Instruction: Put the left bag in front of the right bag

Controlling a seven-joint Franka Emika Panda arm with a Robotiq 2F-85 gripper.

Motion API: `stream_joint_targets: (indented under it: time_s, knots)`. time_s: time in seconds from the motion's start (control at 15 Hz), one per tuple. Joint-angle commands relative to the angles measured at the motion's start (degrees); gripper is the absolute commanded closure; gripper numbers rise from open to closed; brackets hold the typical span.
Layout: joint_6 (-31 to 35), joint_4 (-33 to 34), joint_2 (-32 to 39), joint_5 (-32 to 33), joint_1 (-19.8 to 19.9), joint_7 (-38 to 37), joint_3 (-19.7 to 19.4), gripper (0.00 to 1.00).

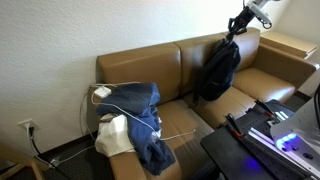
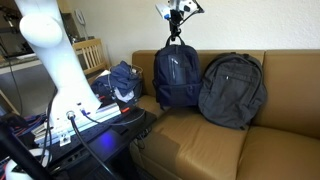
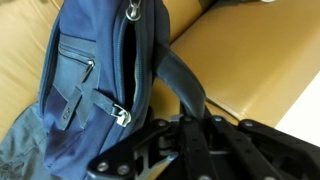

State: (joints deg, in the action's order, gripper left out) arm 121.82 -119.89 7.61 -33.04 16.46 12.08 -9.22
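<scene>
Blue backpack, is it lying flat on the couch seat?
No, the blue backpack is upright in front of the couch backrest, with the tool at its top strap.

navy backpack point(image 2: 176, 78) | charcoal-grey backpack point(image 2: 232, 92) | tan sofa point(image 2: 285, 130) | denim-blue clothes point(image 1: 140, 108)

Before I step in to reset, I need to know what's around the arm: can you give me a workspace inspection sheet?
Surface: tan couch, seat partly bare.
Job's things: blue backpack upright, held at its top by the gripper; grey backpack leaning on the backrest beside it.
Clutter: denim clothes heaped on the end cushion.
Gripper: shut on the blue backpack's top loop.
Cables: white cable over the clothes; black cables by the wall outlet.
Surroundings: wooden chair beside the couch.
</scene>
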Motion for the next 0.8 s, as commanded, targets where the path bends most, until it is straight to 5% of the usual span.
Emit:
stream_joint_targets:
  time_s: [0.0,0.4,0.73]
  knots:
    - [-14.8,3.6,-6.5,5.3,1.8,2.0,-3.2,0.98]
    - [-37.0,12.0,-6.6,5.7,4.1,5.6,-9.3,0.98]
    - [-45.1,19.1,-5.6,-3.3,8.5,1.4,-14.8,0.98]
